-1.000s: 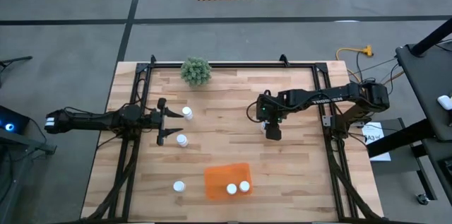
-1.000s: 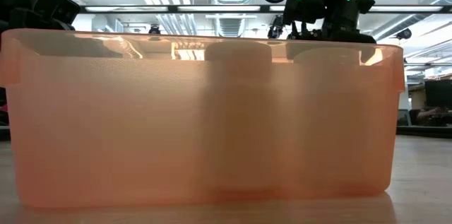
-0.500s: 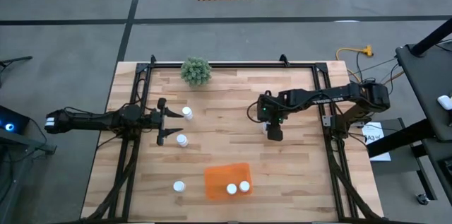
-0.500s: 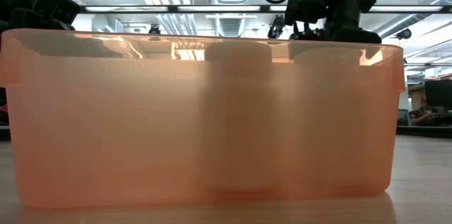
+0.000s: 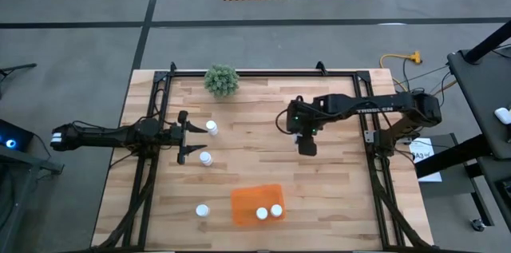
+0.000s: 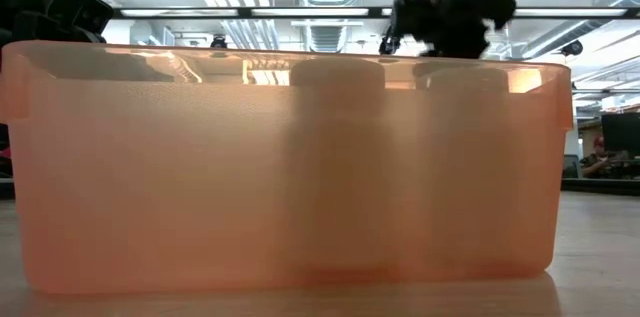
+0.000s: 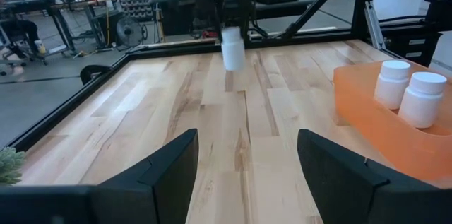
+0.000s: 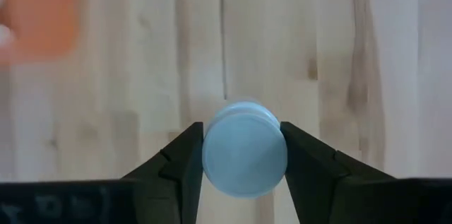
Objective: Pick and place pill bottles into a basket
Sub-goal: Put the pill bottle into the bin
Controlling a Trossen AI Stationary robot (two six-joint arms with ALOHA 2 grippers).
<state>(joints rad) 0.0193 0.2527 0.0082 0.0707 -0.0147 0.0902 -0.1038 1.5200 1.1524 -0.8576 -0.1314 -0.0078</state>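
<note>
My right gripper (image 5: 306, 146) is over the middle of the table, right of centre, shut on a white pill bottle (image 8: 245, 148), which also shows in the left wrist view (image 7: 232, 49). The orange basket (image 5: 239, 197) stands near the front edge with two bottles in it (image 5: 261, 214) (image 5: 276, 211). My left gripper (image 5: 185, 137) is open and empty at the left, level above the table, between two standing bottles (image 5: 211, 127) (image 5: 206, 158). A third bottle (image 5: 202, 211) stands left of the basket. My right gripper pinches the bottle between its two fingers, one on each side of its round body (image 8: 209, 159). The fingers come from above, pointing down. The bottle hangs upright below them (image 7: 232, 58) and seems clear of the table.
A small green plant (image 5: 221, 80) stands at the far edge. Black frame rails (image 5: 152, 117) run along the table's left, right and far sides. Bare wood lies between my right gripper and the basket (image 7: 367, 111).
My right gripper has risen a little with the bottle still between its fingers. The left arm has kept still.
</note>
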